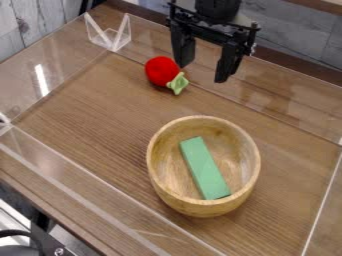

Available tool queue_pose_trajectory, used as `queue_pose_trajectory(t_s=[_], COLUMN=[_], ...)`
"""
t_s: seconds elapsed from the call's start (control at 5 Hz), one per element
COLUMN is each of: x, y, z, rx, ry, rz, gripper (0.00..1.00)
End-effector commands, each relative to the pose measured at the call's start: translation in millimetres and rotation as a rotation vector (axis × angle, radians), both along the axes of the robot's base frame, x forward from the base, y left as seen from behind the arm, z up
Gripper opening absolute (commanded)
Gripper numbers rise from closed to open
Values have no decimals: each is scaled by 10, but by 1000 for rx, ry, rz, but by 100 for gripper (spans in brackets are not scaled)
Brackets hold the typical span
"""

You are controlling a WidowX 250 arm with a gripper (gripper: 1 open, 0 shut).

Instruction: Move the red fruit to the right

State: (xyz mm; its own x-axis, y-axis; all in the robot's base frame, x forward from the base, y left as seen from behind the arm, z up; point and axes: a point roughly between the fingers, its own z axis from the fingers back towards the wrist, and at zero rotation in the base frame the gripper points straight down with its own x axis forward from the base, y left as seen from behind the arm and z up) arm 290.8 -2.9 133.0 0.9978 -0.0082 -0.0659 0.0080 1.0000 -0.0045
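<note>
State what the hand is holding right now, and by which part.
Nothing. The hand is open and empty, hanging above and to the right of the red fruit, not touching it.

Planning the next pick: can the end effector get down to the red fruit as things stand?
Probably yes. The end effector is open just right of the red fruit, nothing lies between them, and the wooden bowl sits well clear.

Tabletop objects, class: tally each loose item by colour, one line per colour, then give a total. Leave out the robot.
Red: 1, the red fruit
Green: 1, the flat green block
Light wood: 1, the wooden bowl
Total: 3
</note>
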Motion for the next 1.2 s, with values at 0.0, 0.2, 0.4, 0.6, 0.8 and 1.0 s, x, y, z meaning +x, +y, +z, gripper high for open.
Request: queue_pose_trajectory(t_s=[0.0,0.2,0.4,0.6,0.8,1.0], x=[111,229,342,422,480,526], y=[207,472,719,885,980,1037], z=[-52,-120,-177,-253,-322,-398], rx=[5,8,7,5,4,7], ry=[-22,-51,-94,-135,-172,-199], rz=[35,68,69,77,93,103], gripper=[100,100,100,100,100,100])
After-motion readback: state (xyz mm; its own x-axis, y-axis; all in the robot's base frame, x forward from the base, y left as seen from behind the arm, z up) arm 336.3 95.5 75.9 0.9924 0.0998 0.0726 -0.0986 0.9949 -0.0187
